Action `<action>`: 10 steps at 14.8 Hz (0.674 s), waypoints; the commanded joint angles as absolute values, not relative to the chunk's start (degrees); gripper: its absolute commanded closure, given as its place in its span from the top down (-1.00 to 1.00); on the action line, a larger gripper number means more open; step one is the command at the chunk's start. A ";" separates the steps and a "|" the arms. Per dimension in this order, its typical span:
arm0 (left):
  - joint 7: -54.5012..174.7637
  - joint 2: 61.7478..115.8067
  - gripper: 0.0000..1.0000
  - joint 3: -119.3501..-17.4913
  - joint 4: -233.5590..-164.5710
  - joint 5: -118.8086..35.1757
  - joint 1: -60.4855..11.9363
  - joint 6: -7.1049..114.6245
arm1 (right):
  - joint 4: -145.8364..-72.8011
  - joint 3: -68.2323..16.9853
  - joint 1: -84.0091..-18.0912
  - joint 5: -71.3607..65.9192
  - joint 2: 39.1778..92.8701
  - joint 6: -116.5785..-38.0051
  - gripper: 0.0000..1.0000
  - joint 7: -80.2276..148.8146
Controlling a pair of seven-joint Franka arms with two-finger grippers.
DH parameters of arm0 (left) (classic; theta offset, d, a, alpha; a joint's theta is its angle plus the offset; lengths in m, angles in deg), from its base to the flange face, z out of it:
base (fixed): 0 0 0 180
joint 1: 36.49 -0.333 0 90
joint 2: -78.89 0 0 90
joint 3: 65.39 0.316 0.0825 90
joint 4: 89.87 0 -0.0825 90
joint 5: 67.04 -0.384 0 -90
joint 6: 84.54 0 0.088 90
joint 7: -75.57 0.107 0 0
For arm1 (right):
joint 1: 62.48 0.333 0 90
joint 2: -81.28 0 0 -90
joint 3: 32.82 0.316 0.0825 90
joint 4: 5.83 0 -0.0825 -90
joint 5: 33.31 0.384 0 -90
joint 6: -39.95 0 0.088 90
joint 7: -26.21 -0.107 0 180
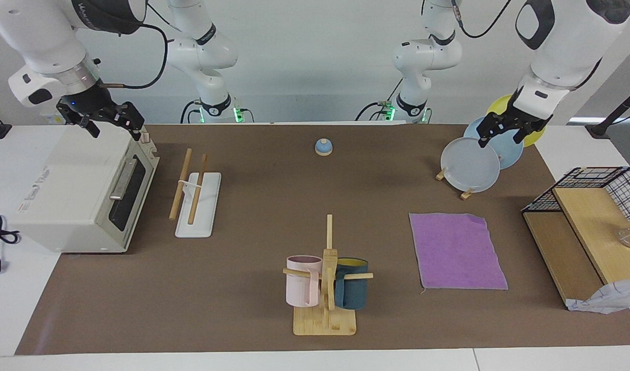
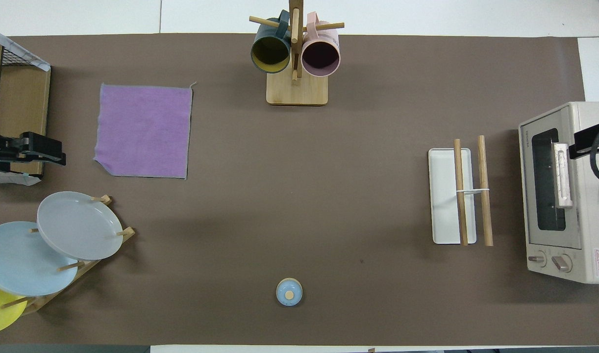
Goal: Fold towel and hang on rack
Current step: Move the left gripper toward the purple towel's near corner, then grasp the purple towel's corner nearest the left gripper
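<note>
- Facing view: the towel lies flat and unfolded on the tabletop, purple face up, a soft, roughly square cloth with a thin pale hem and one loose thread at a corner. It sits toward the left arm's end, farther from the robots than the plate stand.
- The rack stands well apart from the towel, toward the right arm's end, just beside the toaster oven: two smooth, light wooden rods on a small white support over a flat white rectangular base.
- The left gripper hangs over the plates, jaws spread and holding nothing.
- The right gripper hangs over the toaster oven, jaws spread and empty too.
- Overhead view: the towel shows a fuzzy nap and slightly wavy edges, near the wooden shelf.
- The rack has its rods parallel, one over the base and one just off its edge.
- The mug tree, of pale wood, carries a dark mug and a pink mug; a small blue bell sits near the robots.
</note>
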State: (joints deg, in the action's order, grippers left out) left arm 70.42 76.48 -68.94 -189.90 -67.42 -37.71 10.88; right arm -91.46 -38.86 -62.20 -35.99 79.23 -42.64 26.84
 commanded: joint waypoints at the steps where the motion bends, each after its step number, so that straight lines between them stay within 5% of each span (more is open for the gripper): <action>1: 71.44 76.33 1.00 -68.91 -202.78 -66.51 -41.14 23.79 | -92.67 -38.54 -63.00 -34.80 80.31 -42.57 1.00 27.96; 6: 71.00 88.45 0.90 -69.00 -208.78 -66.43 -44.39 42.80 | -92.67 -38.54 -63.00 -34.89 80.31 -42.57 1.00 27.96; 10: 70.92 92.86 0.85 -68.91 -208.61 -61.16 -45.28 47.29 | -92.58 -38.45 -63.00 -34.80 80.31 -42.49 1.00 27.96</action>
State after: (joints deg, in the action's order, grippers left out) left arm 70.48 91.78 -68.60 -208.93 -63.21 -44.37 45.40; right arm -91.46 -38.87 -62.20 -35.99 79.23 -42.64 26.84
